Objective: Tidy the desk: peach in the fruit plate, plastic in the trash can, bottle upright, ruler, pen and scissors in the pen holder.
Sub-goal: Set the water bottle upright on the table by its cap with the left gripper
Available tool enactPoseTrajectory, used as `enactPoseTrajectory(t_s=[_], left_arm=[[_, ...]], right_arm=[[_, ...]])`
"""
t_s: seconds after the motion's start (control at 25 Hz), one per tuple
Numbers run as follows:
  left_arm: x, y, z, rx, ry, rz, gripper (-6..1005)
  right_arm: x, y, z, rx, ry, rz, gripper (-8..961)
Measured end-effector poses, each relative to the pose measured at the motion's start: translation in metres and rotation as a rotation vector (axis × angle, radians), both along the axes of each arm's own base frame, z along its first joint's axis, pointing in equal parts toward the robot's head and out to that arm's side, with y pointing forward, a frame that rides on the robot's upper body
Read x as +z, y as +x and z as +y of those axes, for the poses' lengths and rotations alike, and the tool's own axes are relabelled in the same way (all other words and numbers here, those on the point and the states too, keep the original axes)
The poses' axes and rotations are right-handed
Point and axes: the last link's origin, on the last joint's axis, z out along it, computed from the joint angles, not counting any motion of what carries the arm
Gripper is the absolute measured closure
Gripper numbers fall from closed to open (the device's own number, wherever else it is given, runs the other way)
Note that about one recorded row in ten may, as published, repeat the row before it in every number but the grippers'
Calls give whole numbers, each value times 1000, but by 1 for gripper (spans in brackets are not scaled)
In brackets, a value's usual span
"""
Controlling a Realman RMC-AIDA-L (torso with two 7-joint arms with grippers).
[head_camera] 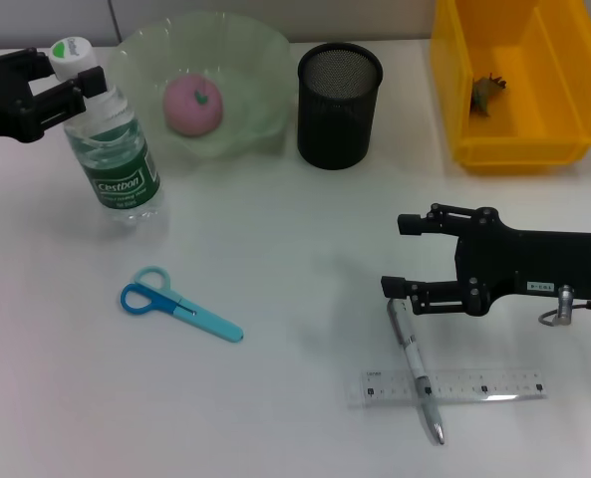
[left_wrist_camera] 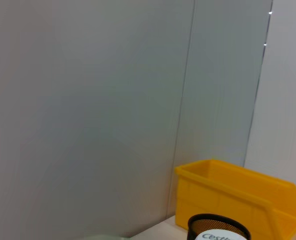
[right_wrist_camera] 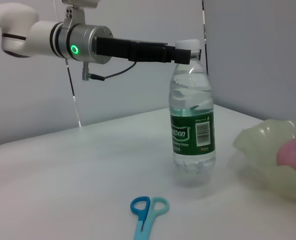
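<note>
The pen (head_camera: 414,366) lies on the table (head_camera: 275,398) near its front right, its long axis running from the upper end by the right gripper (head_camera: 402,255) down toward the near edge, and it crosses over the clear ruler (head_camera: 454,385), which lies crosswise beneath it. The right gripper hangs just above the pen's upper end with its jaws spread, one finger almost over the tip – so this arm is plainly the nearer one, and a grasp needs the fingers straddling the pen's width. The blue scissors (head_camera: 175,303) lie well apart to the left. The left gripper (head_camera: 79,90) is pinched on the neck of the bottle (head_camera: 111,149), which stands upright beside the fruit plate (head_camera: 245,60) holding the peach (head_camera: 193,104) – the mesh pen holder (head_camera: 339,105) stands empty behind
</note>
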Motion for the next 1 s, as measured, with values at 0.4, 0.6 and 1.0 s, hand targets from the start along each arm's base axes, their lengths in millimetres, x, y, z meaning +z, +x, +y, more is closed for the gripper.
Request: enactPoseTrajectory(t_s=[0.4, 0.6, 1.0], left_arm=[[-8, -6, 6, 36, 75, 28, 556], [-11, -9, 11, 67, 135, 24, 556], [-12, -18, 19, 139, 178, 46, 555]], right_arm=[[-1, 1, -1, -2, -1, 1, 125], [-1, 1, -2, -5, -2, 2, 126], [-1, 2, -3, -8, -4, 4, 126]])
